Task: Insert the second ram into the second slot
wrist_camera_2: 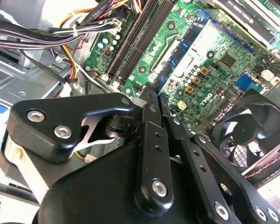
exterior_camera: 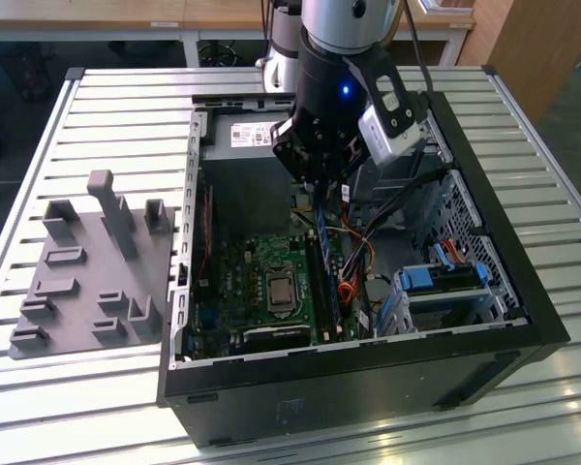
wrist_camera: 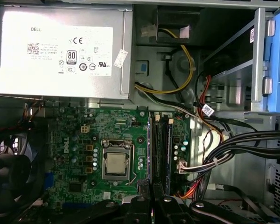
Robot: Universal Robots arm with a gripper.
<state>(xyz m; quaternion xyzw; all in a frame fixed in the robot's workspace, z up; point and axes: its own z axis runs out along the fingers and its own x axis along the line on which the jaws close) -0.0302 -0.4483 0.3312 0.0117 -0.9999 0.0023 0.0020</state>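
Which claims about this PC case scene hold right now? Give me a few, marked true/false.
1. The pincer is shut on the second ram, a thin blue stick, above the motherboard. True.
2. A cooler covers the CPU. False: the CPU is bare.
3. The grey fixture tray lies to the exterior view's right of the case. False: it lies to the exterior view's left of it.
4. The blue drive bracket sits inside the case. True.
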